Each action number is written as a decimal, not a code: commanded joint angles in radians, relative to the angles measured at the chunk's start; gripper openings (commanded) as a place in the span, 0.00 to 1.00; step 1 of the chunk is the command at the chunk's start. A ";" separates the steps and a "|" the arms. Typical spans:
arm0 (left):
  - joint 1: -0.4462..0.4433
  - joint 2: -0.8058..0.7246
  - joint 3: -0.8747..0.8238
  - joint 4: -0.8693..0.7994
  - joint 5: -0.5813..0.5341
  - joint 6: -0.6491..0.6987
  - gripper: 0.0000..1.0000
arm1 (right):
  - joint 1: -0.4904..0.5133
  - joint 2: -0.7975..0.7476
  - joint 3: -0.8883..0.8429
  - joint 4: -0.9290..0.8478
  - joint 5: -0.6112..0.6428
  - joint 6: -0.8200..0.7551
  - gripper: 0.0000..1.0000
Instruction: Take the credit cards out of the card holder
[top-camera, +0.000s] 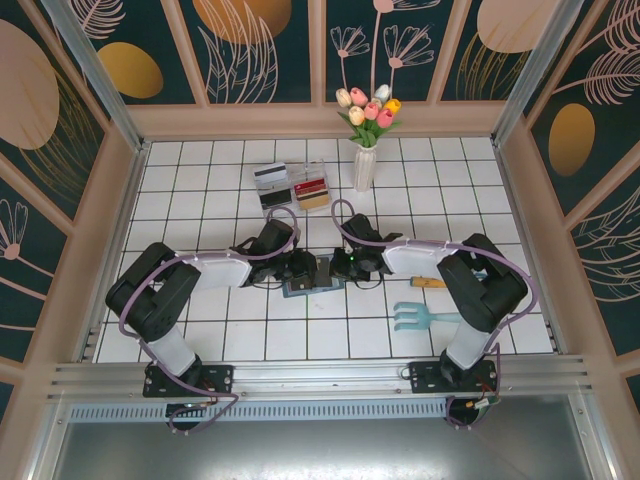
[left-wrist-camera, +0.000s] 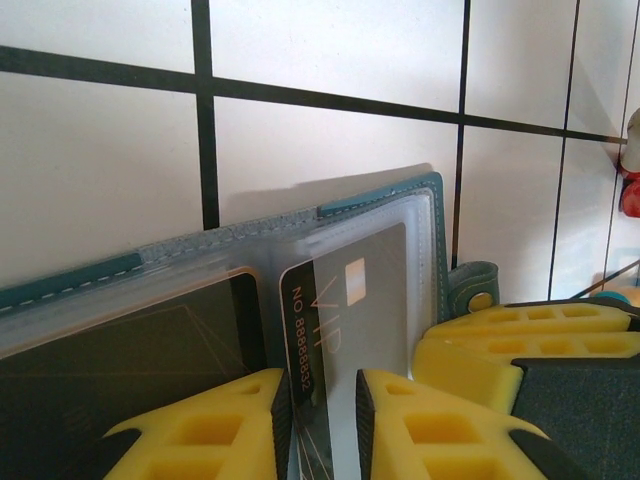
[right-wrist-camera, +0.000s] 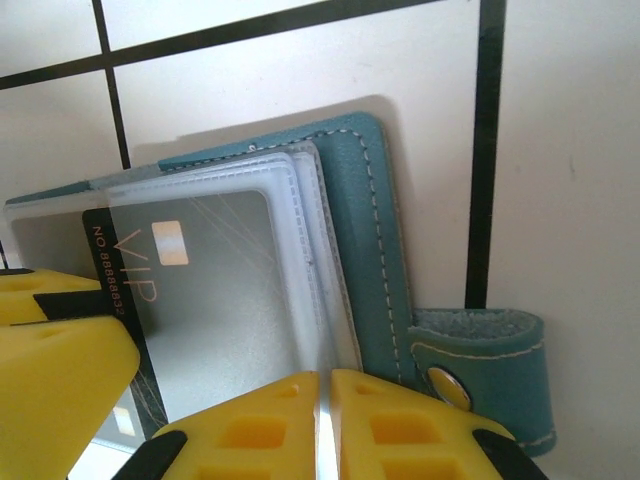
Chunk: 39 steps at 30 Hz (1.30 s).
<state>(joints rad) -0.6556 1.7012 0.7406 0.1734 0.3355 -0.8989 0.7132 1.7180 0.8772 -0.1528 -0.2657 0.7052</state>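
Both arms reach in to the middle of the table (top-camera: 200, 180). The holder (right-wrist-camera: 355, 200) lies open and flat on the white tiles between them, teal cover underneath and clear sleeves on top. The left gripper (left-wrist-camera: 322, 425) is closing on the edge of 1 card (left-wrist-camera: 355, 310). That card is marked VIP and has a gold chip, and it looks dark along its bared edge and grey where a sleeve covers it. The right gripper (right-wrist-camera: 325, 425) is pressed almost closed on the near edge of the clear sleeves, just beside the snap tab (right-wrist-camera: 480, 370).

Farther back, well apart from the holder, sits the tray (top-camera: 292, 187). It has cards (top-camera: 268, 178) in both compartments, grey and black on the left, red and tan on the right. A vase (top-camera: 364, 165) of tulips stands just right of it. A rake (top-camera: 420, 317) lies by the right arm.
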 joint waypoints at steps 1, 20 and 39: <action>0.001 0.048 -0.016 -0.062 -0.012 -0.006 0.26 | -0.003 0.052 0.001 -0.008 -0.013 -0.027 0.14; 0.006 -0.042 -0.072 0.021 0.016 0.009 0.17 | -0.005 0.070 0.007 -0.045 0.029 -0.032 0.14; 0.048 -0.113 -0.133 0.093 0.062 0.004 0.00 | -0.004 0.074 0.001 -0.050 0.041 -0.030 0.14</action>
<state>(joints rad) -0.6140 1.6077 0.6205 0.2687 0.3958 -0.9096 0.7124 1.7374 0.8925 -0.1486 -0.2710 0.6865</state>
